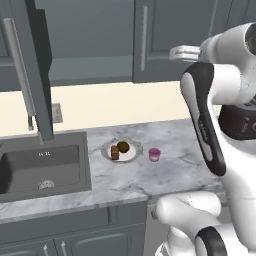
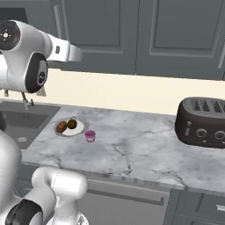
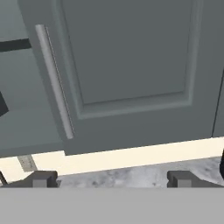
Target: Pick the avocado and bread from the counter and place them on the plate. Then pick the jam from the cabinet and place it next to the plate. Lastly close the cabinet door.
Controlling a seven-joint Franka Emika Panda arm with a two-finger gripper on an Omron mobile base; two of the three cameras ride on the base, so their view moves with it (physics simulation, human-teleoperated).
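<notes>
My pincer [image 3: 112, 179] wide, holds nothing, tips in view near frame bottom. Cabinet [image 3: 131, 65] door close ahead. Bread [image 1: 115, 152], avocado [image 1: 123, 147] on plate [image 1: 131, 156], mid-frame; jam [image 1: 154, 154] beside.

Lighting: even, diffuse rendered light with no visible source; the cream wall strip and the counter [image 1: 150, 175] read bright, the cabinet [image 3: 131, 65] fronts a flat mid grey, the sink [image 1: 45, 167] basin darker. Shadows: soft and faint, a small one under the plate [image 1: 122, 151] and jam [image 1: 154, 154], mild shading in the door panel grooves; no glare beyond a soft sheen on the white arm shells. Quality: all views slightly soft and low in detail, edges a little jagged, no motion blur, no noticeable edge distortion.
</notes>
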